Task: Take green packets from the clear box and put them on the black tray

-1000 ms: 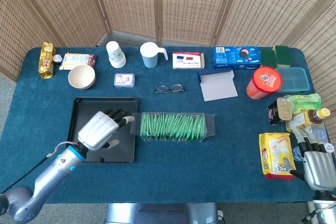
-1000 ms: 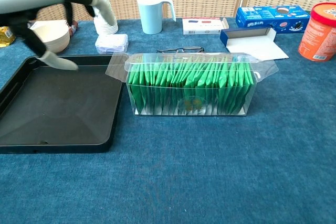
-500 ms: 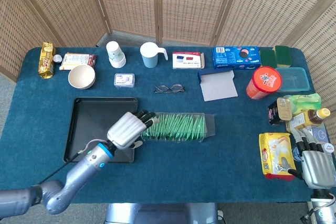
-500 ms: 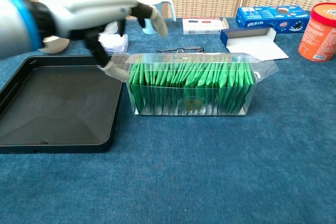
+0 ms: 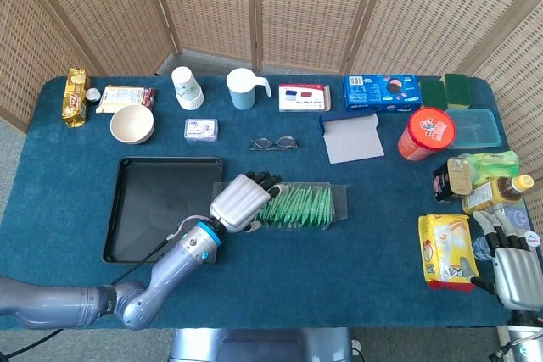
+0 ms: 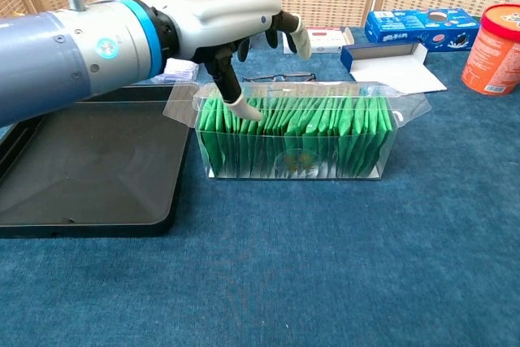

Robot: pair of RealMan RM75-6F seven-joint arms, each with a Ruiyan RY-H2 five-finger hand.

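So the left hand (image 6: 219,26) is over the left end of the box (image 6: 297,132), fingers spread and holding nothing. One fingertip (image 6: 244,108) dips down to the tops of the packets (image 6: 325,132) near that end; it looks like it touches them, but I can't say for sure. From the head view the hand covers the box's left third.

The packets stand on edge in one tight row, filling the box. The row's long axis runs left-right across the bench (image 5: 356,252), so every packet faces sideways and the nearest ones are right under the hand. I'd guess the next bit is pinching one from above and lifting it straight up.

The tray (image 5: 140,209) sits just left of the box, nearly touching it, with nothing on it yet.

The right hand (image 5: 514,273) is way off right of the box, at the bench edge, fingers loosely apart, holding nothing. Left hand is clearly the one for this.
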